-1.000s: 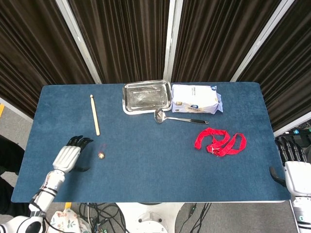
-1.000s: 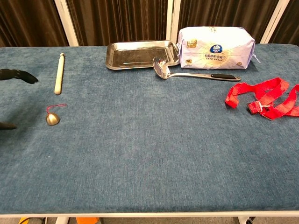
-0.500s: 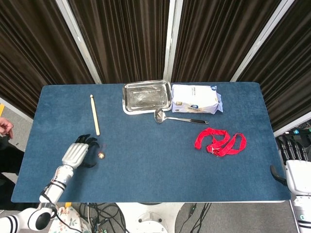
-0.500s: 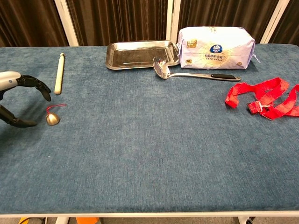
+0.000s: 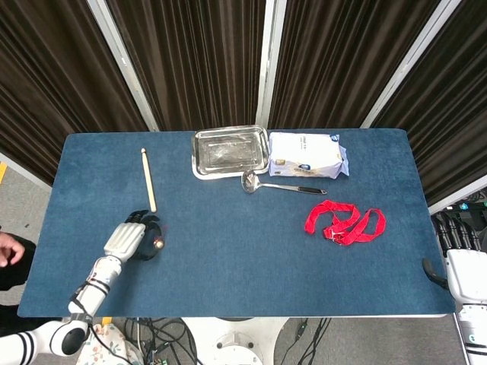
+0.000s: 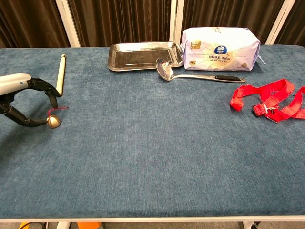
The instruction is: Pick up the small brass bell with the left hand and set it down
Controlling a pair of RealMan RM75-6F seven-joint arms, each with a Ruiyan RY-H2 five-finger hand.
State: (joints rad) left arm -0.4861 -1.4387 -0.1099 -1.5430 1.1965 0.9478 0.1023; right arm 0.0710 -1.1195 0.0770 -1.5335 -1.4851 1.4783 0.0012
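The small brass bell [image 5: 159, 243] [image 6: 54, 122], with a red cord at its top, stands on the blue table cloth near the left front. My left hand [image 5: 128, 239] [image 6: 21, 81] sits just to its left, holding nothing. Its dark fingers [image 6: 51, 95] arch over the bell while the thumb reaches in low from the left, at or almost at the bell's side. My right hand [image 5: 460, 262] shows only in the head view, off the table's right front corner, holding nothing, fingers extended.
A wooden stick [image 5: 148, 179] [image 6: 60, 75] lies just behind the left hand. Further back are a steel tray [image 5: 199, 144] [image 6: 114, 64], a ladle [image 5: 266, 185] [image 6: 190, 76] and a white packet [image 5: 308, 154] [image 6: 221, 43]. A red strap [image 5: 342, 222] [image 6: 267, 102] lies at the right.
My left hand has moved right across the cloth, from well left of the bell to straddling it. The bell and the right hand have stayed put.
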